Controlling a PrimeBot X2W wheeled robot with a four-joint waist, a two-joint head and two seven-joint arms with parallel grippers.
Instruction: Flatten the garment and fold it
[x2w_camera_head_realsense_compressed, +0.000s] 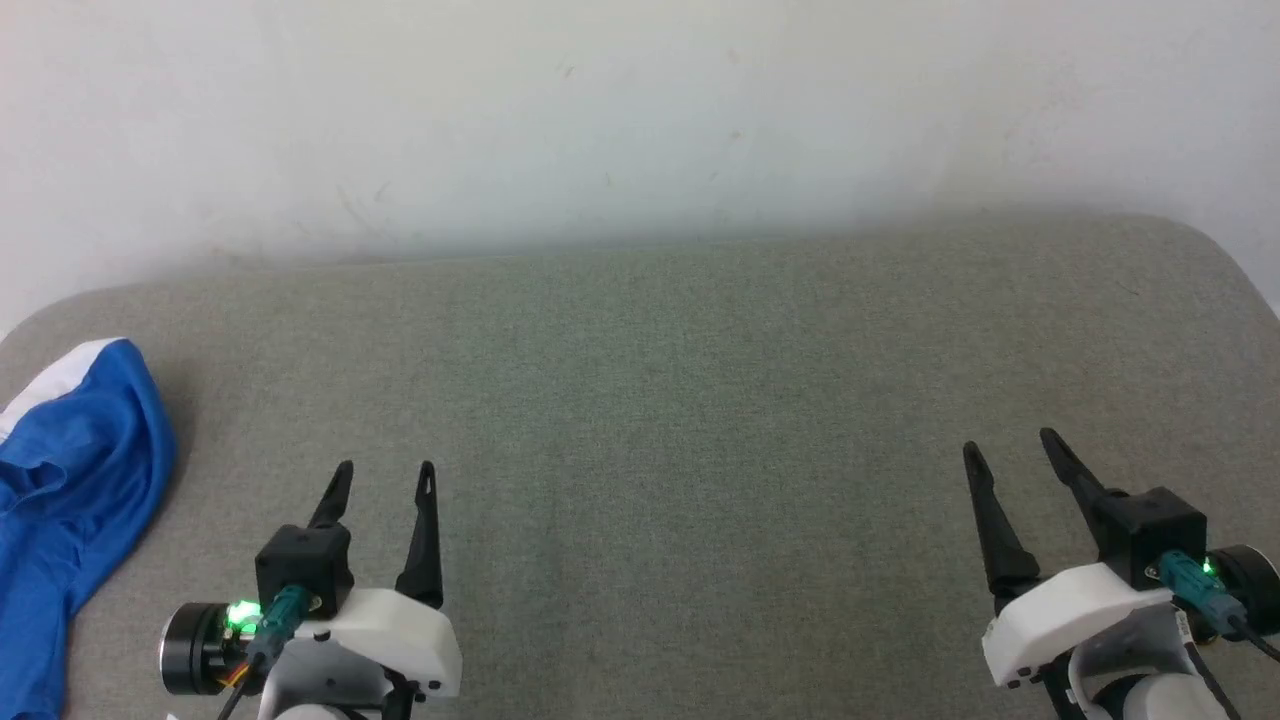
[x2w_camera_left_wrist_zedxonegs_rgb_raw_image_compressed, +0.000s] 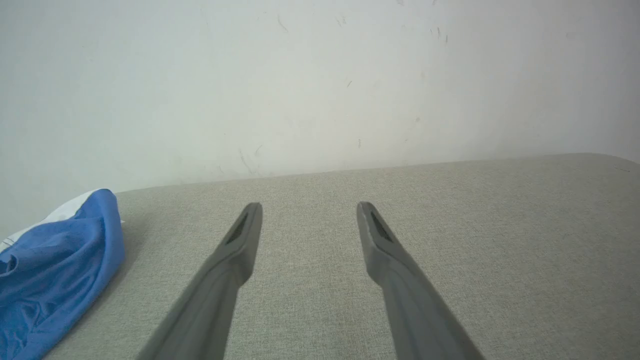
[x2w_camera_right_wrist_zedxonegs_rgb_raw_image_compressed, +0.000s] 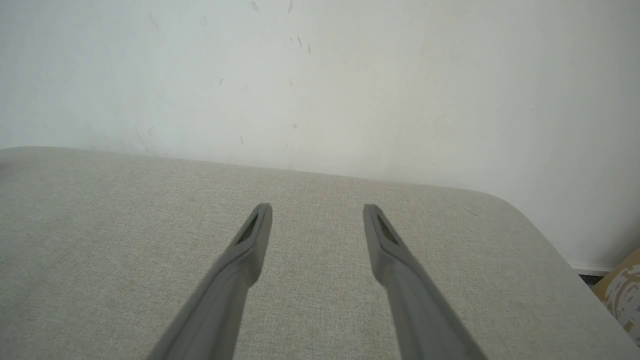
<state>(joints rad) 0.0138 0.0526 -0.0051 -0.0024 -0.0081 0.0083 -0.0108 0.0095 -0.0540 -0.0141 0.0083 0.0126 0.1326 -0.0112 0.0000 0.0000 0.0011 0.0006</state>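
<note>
Both tools are hovering wide open and empty near the counter's (x2w_camera_head_realsense_compressed: 650, 400) front edge: left tool (x2w_camera_head_realsense_compressed: 386, 466), right tool (x2w_camera_head_realsense_compressed: 1006, 440). Shorts (x2w_camera_head_realsense_compressed: 70, 500) are lying bunched at its left edge (perhaps overhanging it), so a one-sided tug is risking dragging them off.

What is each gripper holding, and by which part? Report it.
Nothing is held. The left gripper and the right gripper are both open and empty over the grey surface. The garment lies crumpled at the left edge, apart from both.
</note>
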